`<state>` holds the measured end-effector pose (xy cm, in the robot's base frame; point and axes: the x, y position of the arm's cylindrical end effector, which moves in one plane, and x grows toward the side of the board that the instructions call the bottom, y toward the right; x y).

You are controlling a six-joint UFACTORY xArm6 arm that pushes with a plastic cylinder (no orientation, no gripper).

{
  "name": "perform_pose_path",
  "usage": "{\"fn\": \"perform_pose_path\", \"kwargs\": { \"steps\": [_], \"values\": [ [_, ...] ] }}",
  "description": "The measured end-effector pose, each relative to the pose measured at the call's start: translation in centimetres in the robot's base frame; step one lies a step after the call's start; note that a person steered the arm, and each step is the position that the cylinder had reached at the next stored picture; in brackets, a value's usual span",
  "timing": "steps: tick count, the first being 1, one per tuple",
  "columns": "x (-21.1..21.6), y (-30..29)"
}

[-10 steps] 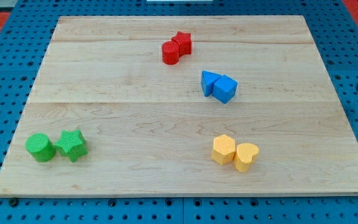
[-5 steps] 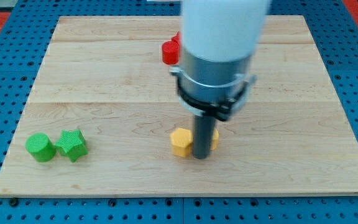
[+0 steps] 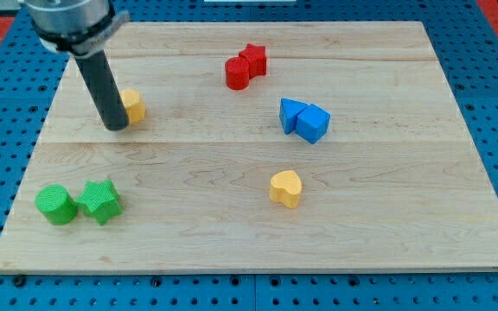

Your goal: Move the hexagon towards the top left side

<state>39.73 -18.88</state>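
- There is no pincer on this arm, so nothing is clenched or grasped; it ends in a straight dark rod, and my tip (image 3: 116, 127) rests on the pale wooden tabletop (image 3: 249, 250) in its upper left part
- The small yellow hexagon block (image 3: 132, 104) sits just to the view's right of the rod, touching it or nearly so, partly hidden behind it
- That hexagon lies in the upper left region, near the tabletop's left edge and a little below its top edge, with bare wood between it and the top left corner
- The yellow heart-shaped block (image 3: 287, 187) stands alone right of centre, well apart from the hexagon
- The red cylinder block (image 3: 237, 73) and the red star-like block (image 3: 254, 59) touch each other near the top centre
- Two blue blocks (image 3: 304, 119), one wedge-like and one cube-like, touch at the right of centre
- The green cylinder block (image 3: 55, 205) and the green star block (image 3: 99, 201) sit side by side near the bottom left corner
- Open wood stretches across the middle and along the bottom edge
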Motion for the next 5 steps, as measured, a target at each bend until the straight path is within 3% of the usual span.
{"fn": "perform_pose_path", "kwargs": {
  "steps": [2,5],
  "values": [
    [-1.7,4.6],
    [-13.8,0.4]
  ]
}}
